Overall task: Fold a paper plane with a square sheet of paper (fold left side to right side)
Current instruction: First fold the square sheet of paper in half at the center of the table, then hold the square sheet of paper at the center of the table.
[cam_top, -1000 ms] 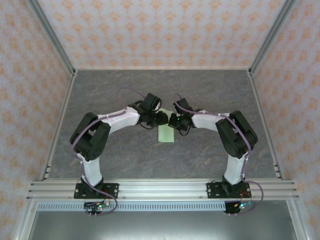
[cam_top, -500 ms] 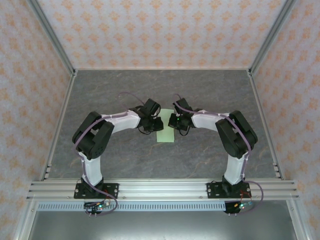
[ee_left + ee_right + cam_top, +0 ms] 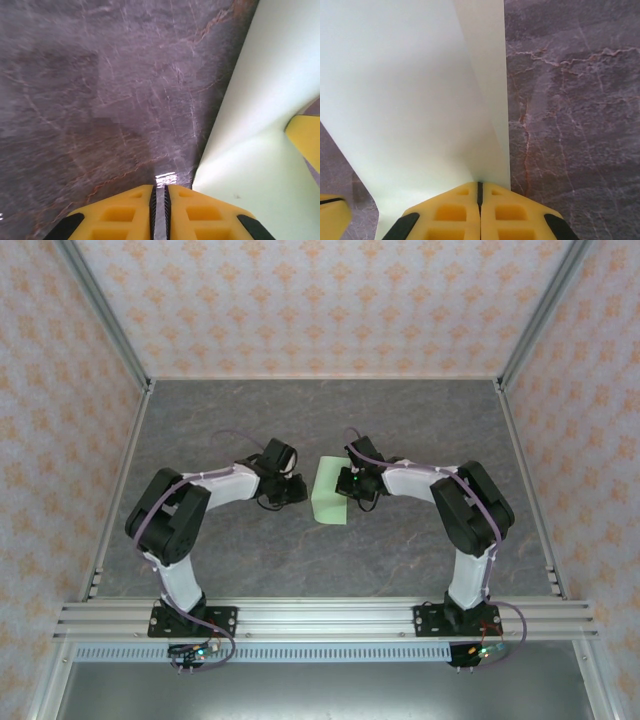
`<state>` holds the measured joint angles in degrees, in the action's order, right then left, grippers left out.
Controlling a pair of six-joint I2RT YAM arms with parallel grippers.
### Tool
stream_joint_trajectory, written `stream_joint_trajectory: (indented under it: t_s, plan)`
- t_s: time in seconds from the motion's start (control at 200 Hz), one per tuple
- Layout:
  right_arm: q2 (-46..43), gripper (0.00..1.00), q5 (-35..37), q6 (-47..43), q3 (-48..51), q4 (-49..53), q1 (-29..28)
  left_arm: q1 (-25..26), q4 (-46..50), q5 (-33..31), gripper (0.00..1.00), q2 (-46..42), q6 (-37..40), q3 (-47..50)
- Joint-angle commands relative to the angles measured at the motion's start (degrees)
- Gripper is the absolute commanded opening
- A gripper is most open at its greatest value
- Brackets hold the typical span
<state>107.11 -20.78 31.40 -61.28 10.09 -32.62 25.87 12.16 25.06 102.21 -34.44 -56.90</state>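
change: left gripper (image 3: 290,490) has backed off toward 9 o'clock, fingers nearly closed on nothing | right gripper (image 3: 480,184) pinches the square sheet of paper (image 3: 330,502), table centre | meaning: probably the left arm comes back and finishes the fold

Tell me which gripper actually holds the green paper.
The right gripper: its jaws are shut on the edge of the square sheet of paper. The left gripper is shut on nothing, with the sheet beside it.

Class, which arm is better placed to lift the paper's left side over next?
Likely left: the left claw is empty beside the square sheet of paper, at its left edge; the right claw is clamped on it.
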Motion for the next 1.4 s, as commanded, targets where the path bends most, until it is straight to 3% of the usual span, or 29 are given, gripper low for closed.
stream_joint_trajectory:
  t_s: [0.0, 0.235, 0.631, 0.856, 1.101, 1.391]
  plan:
    - [3.4, 0.08, 2.7, -0.9, 1.1, 7.4, -0.2, 0.1, -3.2, 3.7, 0.17, -3.4, -0.1, 0.6]
    - [3.4, 0.08, 2.7, -0.8, 1.1, 7.5, -0.3, 2.4, -9.4, 8.9, 0.17, 2.5, -3.3, -3.5]
    - [3.0, 0.08, 1.6, -0.9, 1.1, 6.5, -0.4, 4.2, -8.8, 3.9, 0.16, 9.7, -2.8, -5.0]
    - [0.0, 0.08, -3.2, -0.8, 2.5, -0.5, 0.4, 5.9, -7.3, 1.6, 0.16, 8.5, -2.6, -1.1]
    - [-5.2, 0.07, -11.4, 0.6, 2.1, -10.2, 5.1, 6.8, -6.7, -0.1, 0.15, 9.1, -3.2, -0.1]
    - [1.0, 0.07, -14.7, 2.5, -3.1, -15.0, 5.5, 6.8, -6.7, 0.1, 0.15, 9.8, -3.3, -0.7]
